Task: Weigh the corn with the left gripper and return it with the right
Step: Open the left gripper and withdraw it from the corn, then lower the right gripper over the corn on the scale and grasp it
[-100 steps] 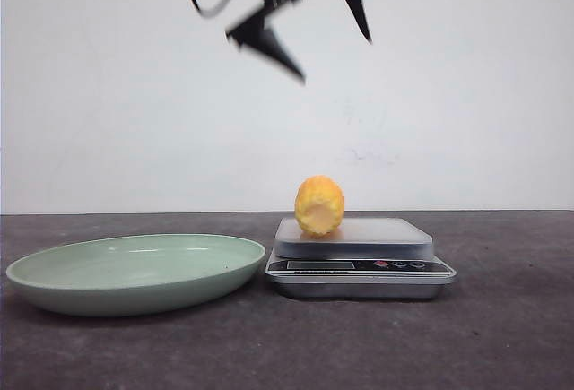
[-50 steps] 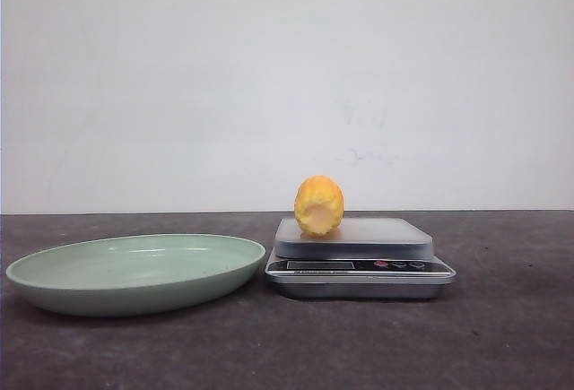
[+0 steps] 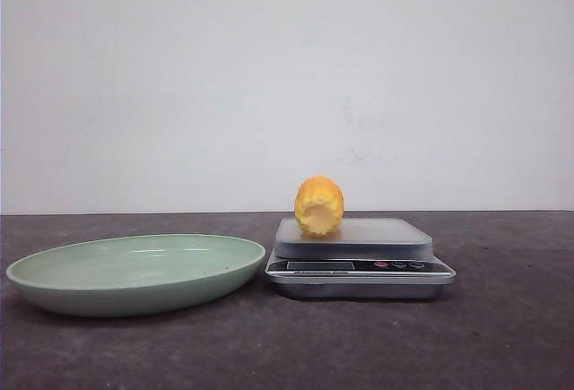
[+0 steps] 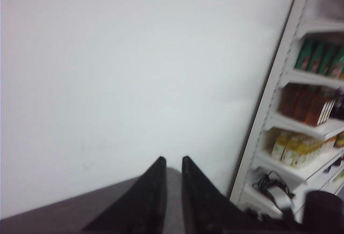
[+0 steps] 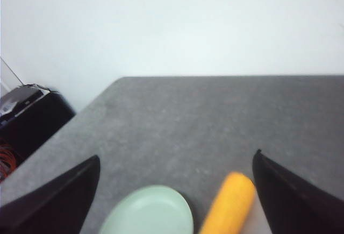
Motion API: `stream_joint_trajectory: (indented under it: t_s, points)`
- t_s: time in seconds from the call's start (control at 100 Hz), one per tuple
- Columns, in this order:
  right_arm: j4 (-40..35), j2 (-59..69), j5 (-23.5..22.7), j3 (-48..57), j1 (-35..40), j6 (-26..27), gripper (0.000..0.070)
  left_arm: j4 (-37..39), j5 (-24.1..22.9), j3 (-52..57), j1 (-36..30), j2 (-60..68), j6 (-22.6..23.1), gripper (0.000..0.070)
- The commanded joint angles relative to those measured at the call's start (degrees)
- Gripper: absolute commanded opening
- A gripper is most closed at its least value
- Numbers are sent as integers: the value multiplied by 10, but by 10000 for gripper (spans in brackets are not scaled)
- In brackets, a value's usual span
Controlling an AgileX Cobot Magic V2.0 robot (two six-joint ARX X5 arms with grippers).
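Observation:
The corn (image 3: 318,205), a stubby yellow-orange cob with its pale cut end facing me, lies on the silver scale (image 3: 386,229). Neither gripper shows in the front view. In the right wrist view the corn (image 5: 228,204) lies below and between the wide-open fingers of my right gripper (image 5: 177,155), well apart from them. In the left wrist view my left gripper (image 4: 172,160) has its fingers almost together with nothing between them. It points at the white wall, away from the corn.
A pale green plate (image 3: 134,273) sits left of the scale and also shows in the right wrist view (image 5: 148,212). A white shelf of bottles (image 4: 306,110) stands off the table's side. A black box (image 5: 27,110) sits beyond the table's far corner.
The left gripper, open above the scale a second ago, has risen out of the front view. The dark tip at the top right has also left it. The corn has not moved.

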Motion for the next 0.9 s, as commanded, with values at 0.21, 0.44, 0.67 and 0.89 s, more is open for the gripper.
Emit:
stream_joint_trajectory:
  t_s: [0.21,0.44,0.67,0.89]
  points:
    - [-131,198,99,188,78,-6,573,-31,-2,-187,-3,-138,7,11]
    - [-191,347,100,229,88,16,573,-31,-17,-398,-3,-278,9,12]
    - [-211,452,100,229,104,40,573,-31,-29,-536,-3,-394,11,12]
    - [-231,523,119,229,117,66,573,-31,-87,-596,-3,-457,7,11]
